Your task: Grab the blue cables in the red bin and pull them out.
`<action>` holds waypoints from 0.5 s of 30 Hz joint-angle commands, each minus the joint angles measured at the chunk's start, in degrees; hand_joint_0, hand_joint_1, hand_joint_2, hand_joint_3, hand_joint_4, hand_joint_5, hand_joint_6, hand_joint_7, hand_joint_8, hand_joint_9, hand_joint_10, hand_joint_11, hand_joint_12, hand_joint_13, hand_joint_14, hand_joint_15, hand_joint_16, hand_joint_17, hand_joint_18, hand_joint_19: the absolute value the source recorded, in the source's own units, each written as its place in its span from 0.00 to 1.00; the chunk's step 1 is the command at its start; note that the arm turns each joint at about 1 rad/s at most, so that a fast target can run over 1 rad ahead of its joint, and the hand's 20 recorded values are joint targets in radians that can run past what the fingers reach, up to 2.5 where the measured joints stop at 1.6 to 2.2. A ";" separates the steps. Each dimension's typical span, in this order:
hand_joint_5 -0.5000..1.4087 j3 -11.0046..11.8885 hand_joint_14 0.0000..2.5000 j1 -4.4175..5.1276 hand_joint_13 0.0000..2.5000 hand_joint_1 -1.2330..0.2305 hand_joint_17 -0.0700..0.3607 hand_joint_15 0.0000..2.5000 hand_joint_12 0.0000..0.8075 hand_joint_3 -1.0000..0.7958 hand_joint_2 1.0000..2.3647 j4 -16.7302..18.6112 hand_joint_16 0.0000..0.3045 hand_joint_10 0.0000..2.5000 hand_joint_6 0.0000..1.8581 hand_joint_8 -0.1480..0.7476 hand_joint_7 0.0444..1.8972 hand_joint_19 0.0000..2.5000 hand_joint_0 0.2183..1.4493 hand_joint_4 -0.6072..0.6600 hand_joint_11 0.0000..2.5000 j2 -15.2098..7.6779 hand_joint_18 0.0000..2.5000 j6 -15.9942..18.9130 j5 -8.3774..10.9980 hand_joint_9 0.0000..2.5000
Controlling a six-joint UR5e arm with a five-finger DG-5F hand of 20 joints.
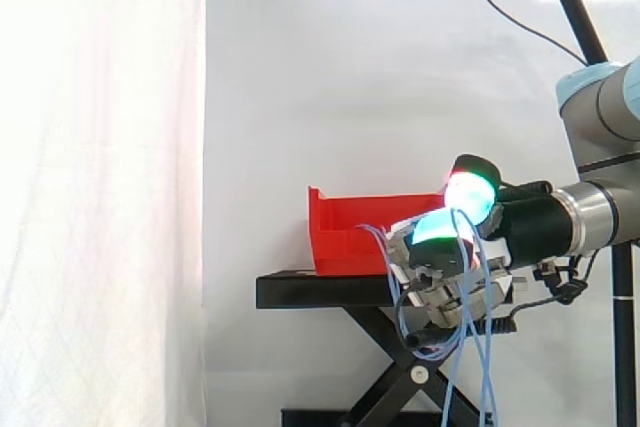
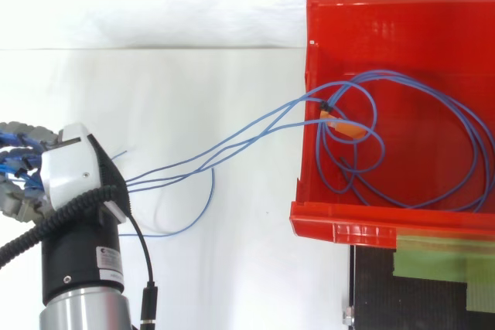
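Markings: a small pale mark (image 2: 100, 251) sits on the black wrist housing of the arm in the top view, too small to read. A strip of green tape (image 2: 442, 259) lies across the black table (image 1: 320, 290) just in front of the red bin (image 2: 363, 226). An orange tag (image 2: 346, 127) is fixed to the blue cables (image 2: 433, 113) inside the bin, with a small black tie just beside it where several strands meet.

Condition of the cables: thin, light blue, several strands. Most of their length lies in wide, loose, overlapping loops on the floor of the bin, reaching toward its far side. From the tied point a bundle of strands crosses the bin's near wall and runs out through the air to the hand (image 1: 428, 269). One strand sags away from the bundle in a slack curve between bin and hand. In the side view further strands hang straight down from the hand, past the edge of the table, and a short loop rises at the bin's open front.

Hand: it is clear of the bin, off the table's edge and at about its height. The fingers (image 2: 17, 200) are curled closed around the blue cables, with strands threaded between them. One fingertip (image 1: 470, 190) glows red and green, another below it cyan.

Bin: red plastic, standing on the table before the grey wall, its low front toward the hand.
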 commanded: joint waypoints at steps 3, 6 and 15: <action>0.76 -0.03 0.96 -0.08 0.46 0.23 0.36 0.51 0.36 0.00 0.00 -0.09 0.13 0.01 0.11 0.49 0.47 0.75 0.54 0.61 0.40 0.00 0.56 -0.06 0.00 0.48; 0.75 -0.03 0.95 0.01 0.46 0.23 0.36 0.50 0.37 0.00 0.00 -0.09 0.12 0.01 0.10 0.49 0.47 0.74 0.55 0.60 0.40 0.00 0.56 -0.06 0.00 0.48; 0.79 0.06 0.94 0.01 0.46 0.28 0.36 0.50 0.35 0.00 0.00 -0.26 0.12 0.01 0.00 0.47 0.50 0.74 0.54 0.57 0.40 0.00 0.56 0.03 0.00 0.49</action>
